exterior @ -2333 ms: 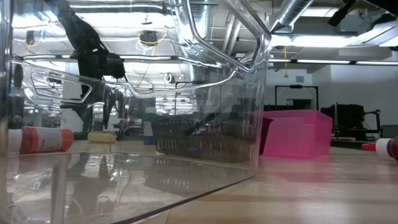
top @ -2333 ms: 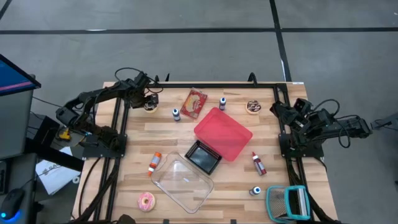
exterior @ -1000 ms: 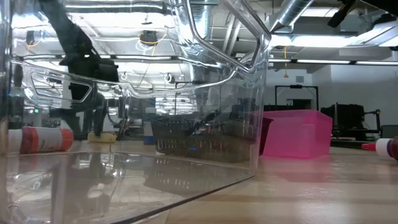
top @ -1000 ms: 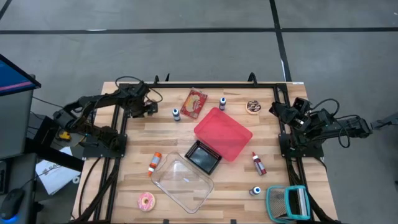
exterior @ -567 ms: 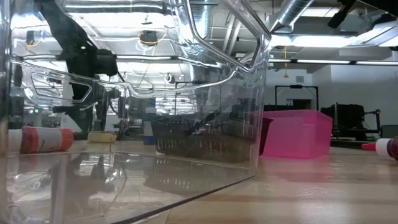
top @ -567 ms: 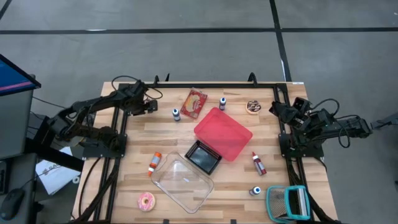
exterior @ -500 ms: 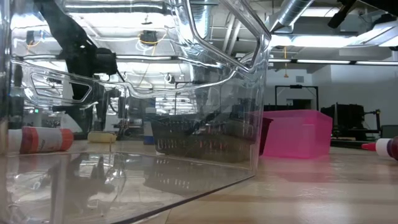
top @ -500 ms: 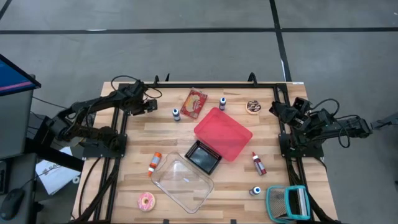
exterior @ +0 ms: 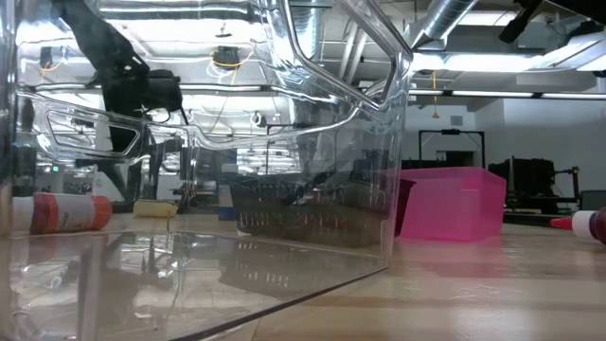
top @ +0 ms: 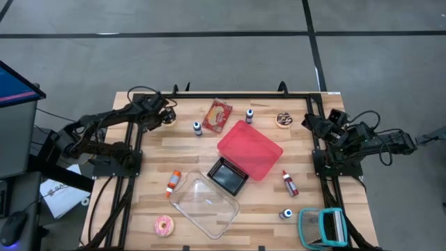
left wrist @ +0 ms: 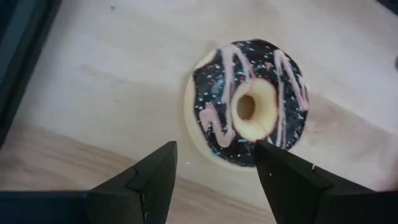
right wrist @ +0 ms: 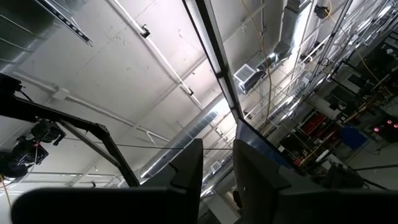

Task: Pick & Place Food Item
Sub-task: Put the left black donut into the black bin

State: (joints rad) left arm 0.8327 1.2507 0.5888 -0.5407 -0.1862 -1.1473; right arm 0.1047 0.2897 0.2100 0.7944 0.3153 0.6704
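Note:
A chocolate donut (left wrist: pixel 249 112) with pink drizzle and a hole in its middle lies flat on the wooden table (top: pixel 150 174) near the far left corner. In the low view the donut (exterior: pixel 154 208) shows as a pale yellow slab. My left gripper (left wrist: pixel 216 149) hangs open just above it, pointing steeply down, with the fingertips over the donut's edge. In the high view my left gripper (top: pixel 164 117) covers the donut. My right gripper (right wrist: pixel 217 149) waits slightly open at the table's right edge (top: pixel 311 122), pointing up at the ceiling.
Near the left gripper stand a small bottle (top: pixel 197 127) and a red packet (top: pixel 218 115). At mid-table sit a pink bin (top: pixel 249 148), a black basket (top: pixel 228 175) and a clear container (top: pixel 204 207). There is a pink donut (top: pixel 164 225) at the near left and another chocolate donut (top: pixel 283 119) at the far right.
My left gripper has rolled about its wrist above the chocolate donut, drifting slightly toward the table's right. Its fingers have stayed open, and the donut has not moved.

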